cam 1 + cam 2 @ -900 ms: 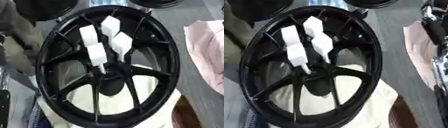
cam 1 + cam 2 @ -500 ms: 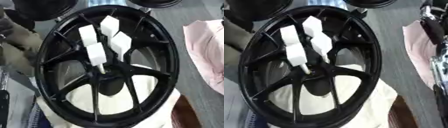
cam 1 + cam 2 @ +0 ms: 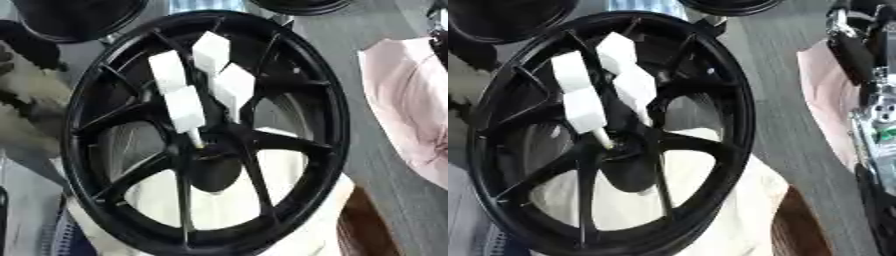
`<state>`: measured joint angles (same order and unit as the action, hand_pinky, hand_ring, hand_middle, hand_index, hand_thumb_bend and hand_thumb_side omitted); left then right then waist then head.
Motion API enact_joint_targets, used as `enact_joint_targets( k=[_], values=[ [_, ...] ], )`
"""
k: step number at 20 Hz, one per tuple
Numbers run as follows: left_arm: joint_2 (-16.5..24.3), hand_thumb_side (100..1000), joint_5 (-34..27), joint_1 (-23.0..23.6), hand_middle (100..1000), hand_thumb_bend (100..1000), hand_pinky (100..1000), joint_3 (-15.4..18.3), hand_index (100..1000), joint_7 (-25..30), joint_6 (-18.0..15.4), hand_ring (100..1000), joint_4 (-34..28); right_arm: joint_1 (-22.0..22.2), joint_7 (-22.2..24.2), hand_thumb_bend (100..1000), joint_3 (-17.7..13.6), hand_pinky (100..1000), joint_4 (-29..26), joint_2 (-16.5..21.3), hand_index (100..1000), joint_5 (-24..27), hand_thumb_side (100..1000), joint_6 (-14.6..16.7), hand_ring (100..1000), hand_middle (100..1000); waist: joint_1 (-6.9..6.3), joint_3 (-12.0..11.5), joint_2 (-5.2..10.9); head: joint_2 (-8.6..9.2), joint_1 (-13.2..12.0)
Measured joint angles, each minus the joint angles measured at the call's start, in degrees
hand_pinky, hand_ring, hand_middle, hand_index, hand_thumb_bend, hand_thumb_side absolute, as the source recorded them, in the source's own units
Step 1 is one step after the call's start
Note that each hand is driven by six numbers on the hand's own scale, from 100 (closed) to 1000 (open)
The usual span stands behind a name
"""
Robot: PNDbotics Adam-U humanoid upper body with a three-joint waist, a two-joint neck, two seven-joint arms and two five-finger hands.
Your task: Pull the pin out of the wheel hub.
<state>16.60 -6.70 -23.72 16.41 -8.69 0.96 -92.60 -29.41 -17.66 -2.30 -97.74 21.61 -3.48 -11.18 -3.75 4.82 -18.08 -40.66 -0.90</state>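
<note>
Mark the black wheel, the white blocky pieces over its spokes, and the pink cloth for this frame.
black wheel (image 3: 337, 120): left eye view, on the right side of its rim.
white blocky pieces (image 3: 185, 107): left eye view, on the lowest block, just above the hub.
pink cloth (image 3: 407, 107): left eye view, on its middle, right of the wheel.

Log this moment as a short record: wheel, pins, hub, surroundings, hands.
wheel: black spoked wheel, lying tilted on a white cloth
pins: white block-headed pins standing together over the spokes
hub: one pin's thin stem reaches down beside the hub
surroundings: pink cloth at right
hands: robot's right arm at right edge; hands not seen
</note>
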Motion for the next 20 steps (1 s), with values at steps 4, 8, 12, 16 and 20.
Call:
enact_joint_targets(
  k=[4, 8, 12, 16, 20],
  values=[
    [0.04, 768, 0.02, 0.3, 585, 518, 741, 0.0, 745, -0.01, 0.0, 674, 0.0, -2.51, 2.18, 176, 1.34, 878, -0.61, 2.73, 843, -1.5, 524, -0.56, 817, 814, 0.51, 0.21, 0.0, -0.06, -0.72],
    [0.46, 768, 0.26, 1.05, 585, 517, 741, 0.01, 745, -0.01, 0.01, 675, 0.02, -6.47, 5.55, 204, 5.24, 881, -2.09, 7.9, 845, -4.51, 515, -0.78, 819, 813, 1.56, 0.53, 0.02, -0.43, -1.53],
    [1.37, 768, 0.54, 1.62, 585, 517, 741, 0.02, 744, -0.04, 0.03, 675, 0.03, -11.65, 9.16, 215, 10.73, 884, -2.79, 13.58, 847, -8.01, 513, 1.15, 820, 812, 2.47, 0.88, 0.45, -0.87, -1.81],
    [2.12, 769, 0.8, 2.11, 585, 516, 741, 0.02, 745, -0.04, 0.05, 676, 0.04, -16.65, 12.97, 203, 16.86, 887, -2.71, 19.72, 848, -11.7, 511, 3.65, 820, 810, 3.07, 1.13, 0.9, -1.57, -1.3],
    [2.77, 769, 1.24, 2.54, 586, 516, 741, 0.02, 745, -0.01, 0.07, 677, 0.25, -22.95, 16.89, 199, 23.22, 888, -2.33, 25.7, 849, -14.95, 505, 7.11, 820, 810, 4.22, 1.25, 1.11, -1.63, -0.25]
  ],
)
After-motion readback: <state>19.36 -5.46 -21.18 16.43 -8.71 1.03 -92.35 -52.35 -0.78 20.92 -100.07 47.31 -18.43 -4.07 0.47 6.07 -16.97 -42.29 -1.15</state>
